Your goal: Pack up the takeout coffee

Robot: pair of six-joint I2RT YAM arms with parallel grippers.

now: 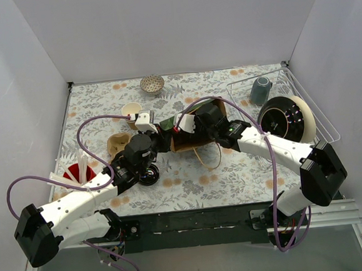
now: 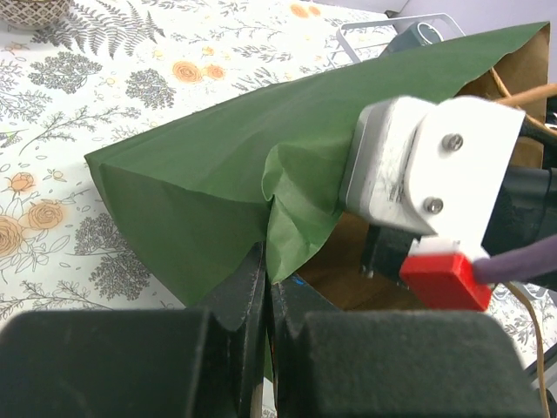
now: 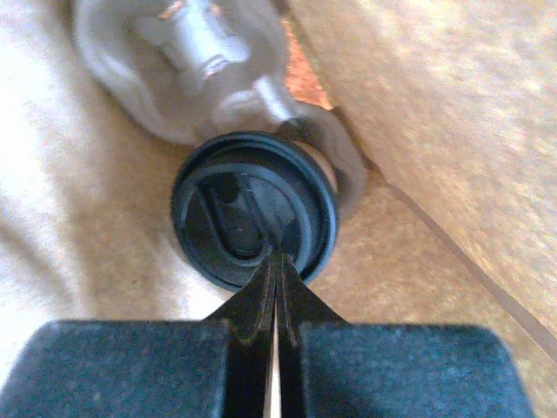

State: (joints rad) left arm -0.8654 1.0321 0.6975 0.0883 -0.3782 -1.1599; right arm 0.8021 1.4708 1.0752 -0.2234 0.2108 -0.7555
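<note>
From above, both arms meet at the middle of the table over a green paper bag (image 1: 182, 135) lying on its side, mouth toward the right; the right gripper (image 1: 200, 122) reaches into that mouth, and the left gripper (image 1: 158, 137) sits at the bag's left side. Elsewhere on the table stand an open tan paper cup (image 1: 131, 110) toward the far left, a patterned bowl (image 1: 152, 84) by the far edge, a wire rack (image 1: 304, 110) along the right edge holding a grey-blue mug (image 1: 260, 89) and a dark plate (image 1: 283, 119), and a loose black lid (image 1: 149, 175) near the left arm. In the left wrist view, the left fingers are fully closed, pinching a fold of the green paper bag (image 2: 218, 200) and holding its mouth up. In the right wrist view, taken inside the bag's brown interior, the takeout coffee (image 3: 254, 209) shows lid-on, resting on the inner paper wall; the right fingertips (image 3: 277, 270) are pressed together at the lid's rim, touching it or just short of it, gripping nothing that I can make out. Judgement: the coffee is already in the bag; what is left appears to be withdrawing the right arm and releasing or righting the bag.
</note>
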